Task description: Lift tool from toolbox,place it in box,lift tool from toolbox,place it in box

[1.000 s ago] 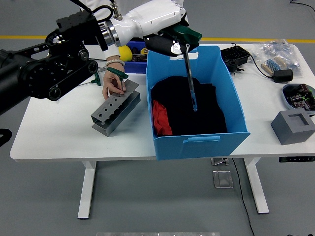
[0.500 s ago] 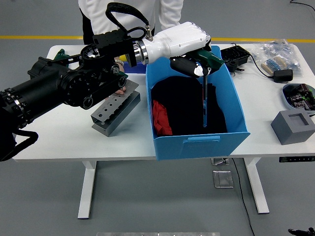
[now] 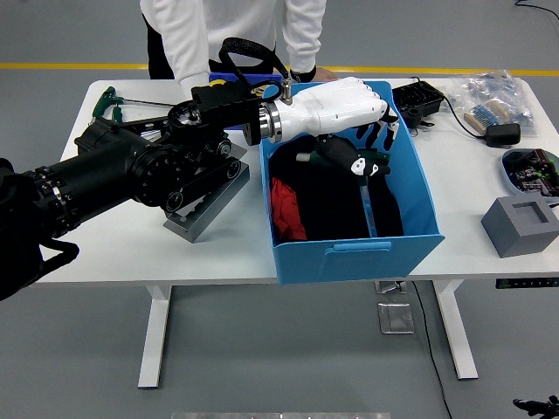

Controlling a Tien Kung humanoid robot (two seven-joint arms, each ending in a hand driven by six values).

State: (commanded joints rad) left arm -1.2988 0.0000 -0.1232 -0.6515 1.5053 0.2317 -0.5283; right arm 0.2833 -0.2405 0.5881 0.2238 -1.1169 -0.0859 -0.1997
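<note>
My left hand [image 3: 362, 144], white with black joints, hangs over the blue box [image 3: 356, 257], fingers spread. Just under the thumb is a tool with a green T-handle [image 3: 374, 163]. Its thin shaft runs down onto the black cloth [image 3: 332, 205] inside the box, and the hand no longer closes on it. A red item [image 3: 285, 214] lies at the box's left side. The grey metal tool holder [image 3: 208, 208] stands left of the box, partly hidden by my forearm. A person [image 3: 236, 35] stands at the far side.
Green-handled tools [image 3: 110, 98] lie at the far left corner. A small blue bin [image 3: 244, 80] sits behind my arm. Right of the box are a black charger [image 3: 419, 98], a plastic bag [image 3: 493, 92], a bowl [image 3: 528, 168] and a grey foam block [image 3: 521, 225].
My left hand moved right and lower over the box, lowered the tool onto the black cloth and spread its fingers. One of the person's hands is now hidden behind my arm.
</note>
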